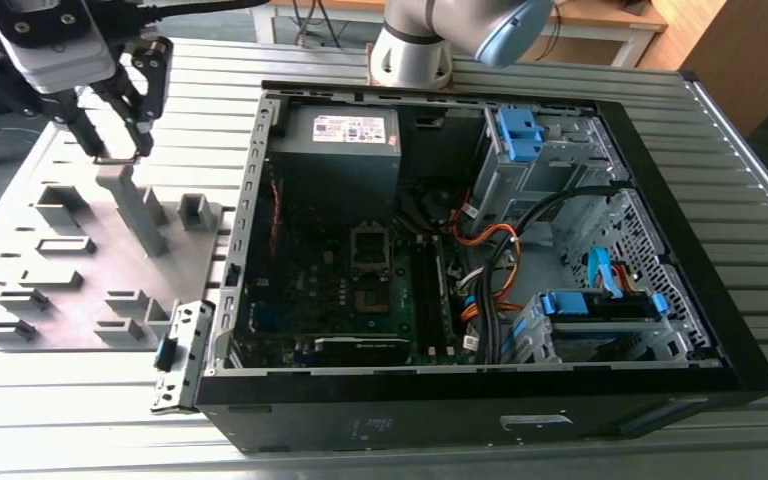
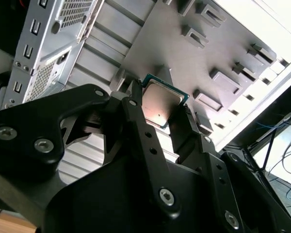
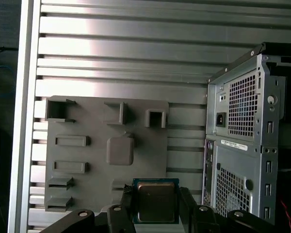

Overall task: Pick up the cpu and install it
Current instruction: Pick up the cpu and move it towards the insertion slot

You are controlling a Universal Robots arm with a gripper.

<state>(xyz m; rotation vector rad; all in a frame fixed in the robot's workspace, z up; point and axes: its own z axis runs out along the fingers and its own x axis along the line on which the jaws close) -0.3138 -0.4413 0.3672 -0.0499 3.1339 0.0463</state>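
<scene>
In the first wrist view I see the cpu [image 3: 155, 201] pinched in the gripper [image 3: 155, 214], one black finger on each of two opposite edges. Its grey-silver face, with a thin green border, looks toward this camera. It hangs above the grey tray [image 3: 87, 124], and I judge it is lifted free of it. The computer case [image 3: 242, 141] stands just beside the tray on the slatted table [image 3: 136, 48].

In the second wrist view the fingers [image 2: 136, 116] press on the chip from both sides. Its face seems to me about parallel to the tray plate behind it. The chip is nearly square, so I find no long axis to align.

In the exterior view the gripper hangs over the tray's far edge. The socket [image 1: 371, 245] lies inside the open case, toward the exterior view's right from the gripper, past the case's near wall and well apart from the chip.
</scene>
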